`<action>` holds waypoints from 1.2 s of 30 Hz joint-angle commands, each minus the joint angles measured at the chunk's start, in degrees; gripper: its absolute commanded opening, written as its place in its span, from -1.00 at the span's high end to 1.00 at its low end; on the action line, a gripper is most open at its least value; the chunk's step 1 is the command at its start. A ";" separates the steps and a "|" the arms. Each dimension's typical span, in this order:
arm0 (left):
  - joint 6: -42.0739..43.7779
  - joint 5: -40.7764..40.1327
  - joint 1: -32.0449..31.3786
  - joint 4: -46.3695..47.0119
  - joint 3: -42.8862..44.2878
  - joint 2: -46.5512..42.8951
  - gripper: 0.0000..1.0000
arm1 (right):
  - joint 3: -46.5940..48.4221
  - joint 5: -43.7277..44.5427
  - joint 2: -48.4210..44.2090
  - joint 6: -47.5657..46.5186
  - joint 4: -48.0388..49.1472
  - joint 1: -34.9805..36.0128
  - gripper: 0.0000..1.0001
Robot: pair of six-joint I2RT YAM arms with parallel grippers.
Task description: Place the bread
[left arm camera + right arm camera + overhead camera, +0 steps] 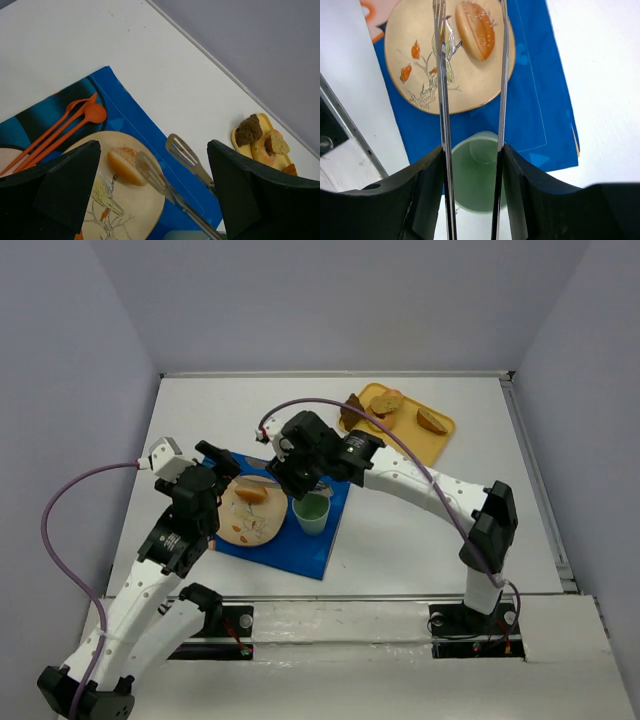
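Bread roll on the plate, tongs spread either side of it.
Small glazed bun [475, 29], probably light, soft inside and easily dented, lies by the far rim of the cream, bird-painted plate [420, 80] on the blue placemat [540, 100]. The right gripper [472, 160] clamps thin, springy steel tongs [441, 100], whose blades stand apart astride the bun, not pinching. It is best taken across its short width, gently, since smooth crust may slip on metal. The left gripper [152, 170] hangs wide and empty.

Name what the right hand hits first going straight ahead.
Likely the glazed brown bread roll on the round beige painted plate, lying between the metal tongs the right hand holds; depth is unclear.
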 commanded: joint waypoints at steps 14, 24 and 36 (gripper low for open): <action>-0.19 -1.15 0.53 2.22 -0.48 1.22 -0.98 | -19.47 13.40 -19.53 6.47 9.65 -40.18 -0.03; 0.52 -1.07 0.53 3.63 -0.21 2.90 -0.98 | -12.01 13.75 -7.05 -7.25 5.78 -50.22 -0.03; 0.87 -1.24 0.53 4.51 -0.13 4.30 -0.98 | -8.49 11.29 -1.69 -9.19 4.46 -50.75 -0.05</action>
